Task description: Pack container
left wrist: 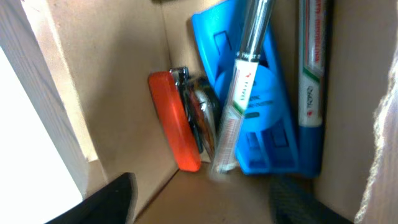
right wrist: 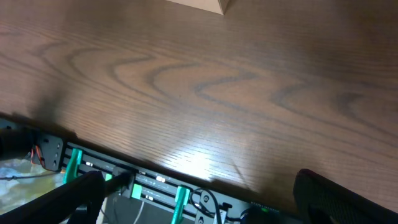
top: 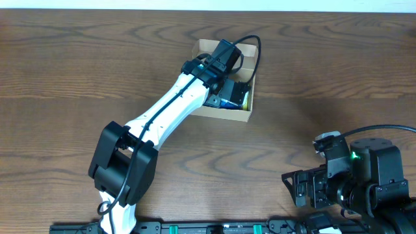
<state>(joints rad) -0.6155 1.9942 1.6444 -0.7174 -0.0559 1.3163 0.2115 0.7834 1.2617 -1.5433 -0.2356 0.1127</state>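
Matte cardboard container (left wrist: 124, 93), glossy blue plastic case (left wrist: 273, 134), clear tubular pen (left wrist: 246, 81), left end effector (left wrist: 205, 198) spread

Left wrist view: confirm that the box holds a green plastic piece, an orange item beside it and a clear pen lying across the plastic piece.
Not green: the plastic piece is blue, as the left wrist view shows. The rest stands: the box holds it, an orange item beside it and a clear pen lying across it.

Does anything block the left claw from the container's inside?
Nothing visible does. The left claw hangs in the container's open top, fingers apart, facing the orange item, blue item and clear pen packed inside.
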